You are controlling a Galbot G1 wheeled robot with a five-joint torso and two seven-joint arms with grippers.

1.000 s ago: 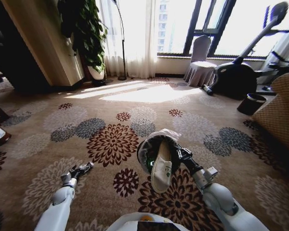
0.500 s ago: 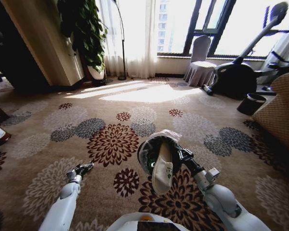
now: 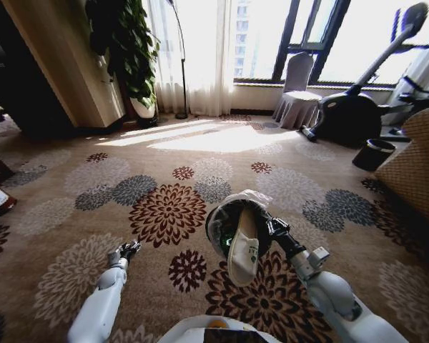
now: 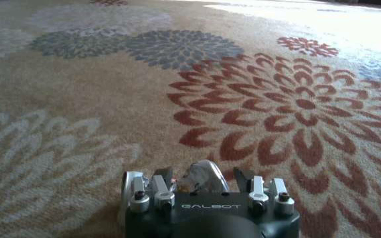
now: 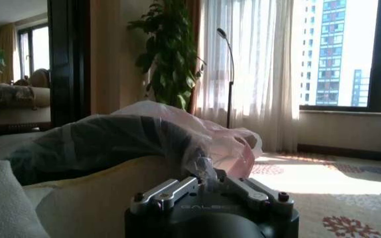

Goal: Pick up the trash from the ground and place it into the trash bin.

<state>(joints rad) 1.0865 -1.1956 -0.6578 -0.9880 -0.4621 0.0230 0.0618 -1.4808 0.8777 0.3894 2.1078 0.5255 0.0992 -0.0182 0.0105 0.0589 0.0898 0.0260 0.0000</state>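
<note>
1. My right gripper (image 3: 269,227) was clamped on the trash bin (image 3: 232,223) rim, bin held tilted above the carpet (image 3: 71,214).
2. My left gripper (image 3: 129,249) hung low over the carpet, closing on a clear bit of trash (image 4: 202,177).

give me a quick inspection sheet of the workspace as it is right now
surface: floral patterned carpet, sunlit patch near the window
job's things: trash bin with clear liner held off the floor, tipped toward the camera; a white item hangs over its rim, something green inside
clutter: nothing seen loose on the carpet nearby
grippers: right gripper shut on the bin's rim and liner; left gripper low over the carpet, closing on a small clear piece between its fingers
cables: nothing seen
surroundings: potted plant, floor lamp, covered chair, exercise machine, dark pot, wicker piece
</note>
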